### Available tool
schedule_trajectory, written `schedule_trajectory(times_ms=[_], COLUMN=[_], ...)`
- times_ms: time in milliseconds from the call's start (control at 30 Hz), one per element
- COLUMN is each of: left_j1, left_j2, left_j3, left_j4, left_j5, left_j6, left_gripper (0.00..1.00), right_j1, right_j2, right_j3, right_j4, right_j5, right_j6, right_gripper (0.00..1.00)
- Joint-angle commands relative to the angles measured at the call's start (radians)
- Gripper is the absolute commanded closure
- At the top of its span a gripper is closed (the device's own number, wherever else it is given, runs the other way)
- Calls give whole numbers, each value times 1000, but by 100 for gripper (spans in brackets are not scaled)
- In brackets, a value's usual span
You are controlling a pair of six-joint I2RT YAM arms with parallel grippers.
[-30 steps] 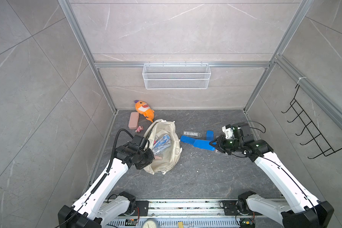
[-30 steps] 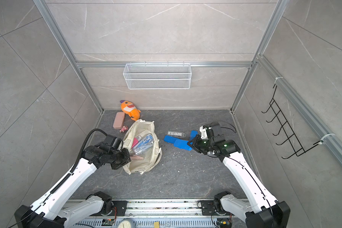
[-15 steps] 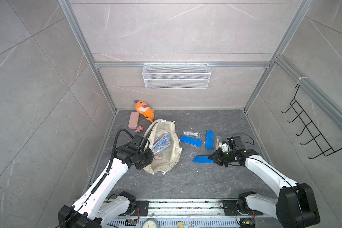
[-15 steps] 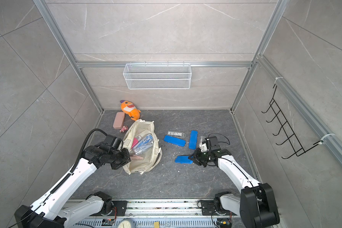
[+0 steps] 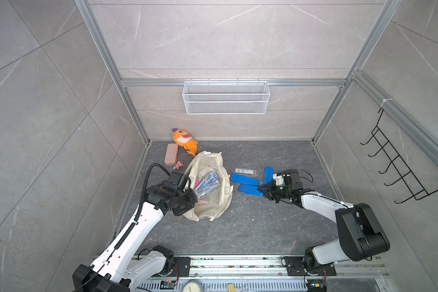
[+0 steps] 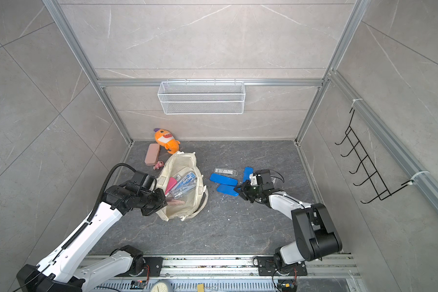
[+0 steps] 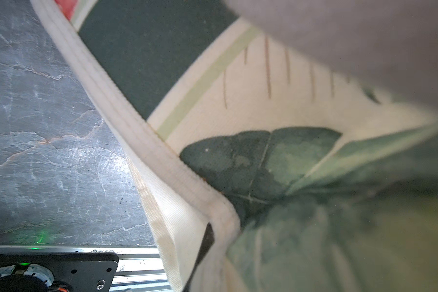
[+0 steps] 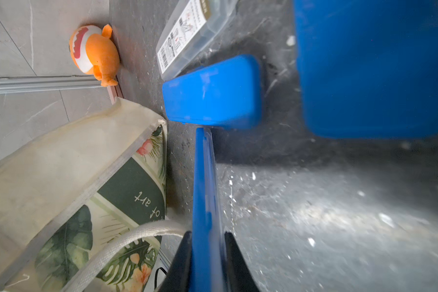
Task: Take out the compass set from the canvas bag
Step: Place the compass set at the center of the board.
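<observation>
A: Why's the left arm parked at the canvas bag (image 5: 224, 199)?
B: We reckon it props the mouth open. The left fingers (image 7: 207, 237) are pressed together on the bag's hem, w/ nothing else in them.
A: Where's the compass set (image 5: 206, 184)?
B: We take it to be the clear pack w/ blue tools. It's inside the bag, lying atop the rest, next to a pink item (image 5: 197, 182). Not out yet.
A: And the right fingers (image 8: 238, 263)?
B: Pinching a flat blue case (image 5: 249, 190) by its end, just beside the bag. Can't tell if it touches the desk (image 5: 238, 232), or what's in it.
A: Room to work?
B: Tight on that side of the bag. There are 2 more blue cases (image 5: 244, 180) + a clear box (image 5: 245, 172), and the bag's handle loop (image 8: 127, 235) lies near the fingers. The desk is bare on the bag's arm-base side, so we'd come in from there.
</observation>
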Motion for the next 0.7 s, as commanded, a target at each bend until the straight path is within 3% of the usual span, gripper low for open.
schedule_trajectory(times_ms=[0,233,467,667], left_j1=[-6,-7,-6,-6], left_j2=[-19,-28,-28,-34], left_j3=[34,26,25,22], left_j4=[-30,-31,-30,-30], left_j5=[20,21,25,24], left_j6=[15,10,15,14], left_gripper=[100,100,100,100], right_j1=[42,67,66,66], right_j2=[82,146,82,-75], right_j3=[34,45,86,138], right_j4=[-23,-15,-221,-432], right_j5=[68,94,188,300], right_j6=[21,25,-66,-126], right_gripper=[94,89,53,45])
